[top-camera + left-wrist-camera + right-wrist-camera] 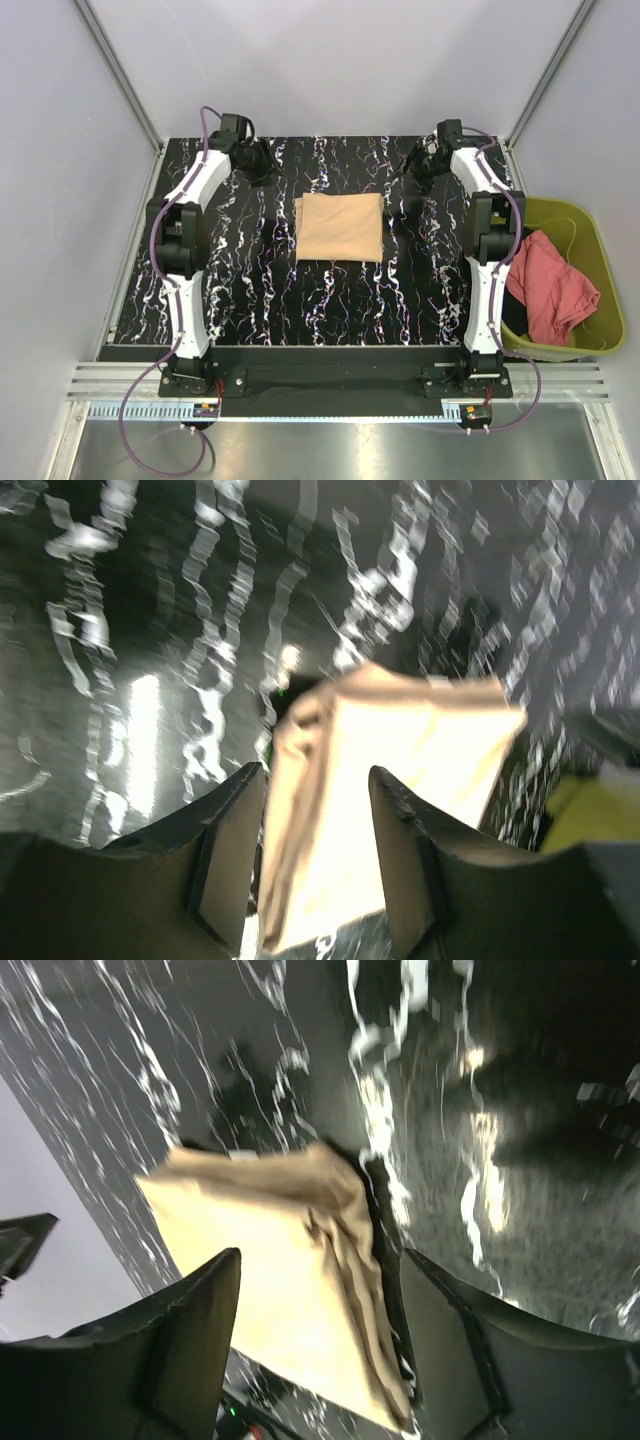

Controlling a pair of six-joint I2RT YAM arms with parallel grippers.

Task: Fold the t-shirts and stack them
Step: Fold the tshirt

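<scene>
A tan t-shirt (340, 227) lies folded into a neat rectangle in the middle of the black marbled table (250, 270). A salmon-red t-shirt (548, 285) is crumpled in the olive-green bin (604, 300) on the right. My left gripper (267, 172) hovers off the tan shirt's far-left corner, and my right gripper (412, 178) off its far-right corner. In the left wrist view the left gripper (315, 785) is open over the tan shirt (400, 750), holding nothing. In the right wrist view the right gripper (320, 1265) is open wide above the tan shirt (265, 1260), also holding nothing.
The bin stands past the table's right edge, beside the right arm (488, 260). Grey walls close in the back and sides. Both wrist views are blurred by motion.
</scene>
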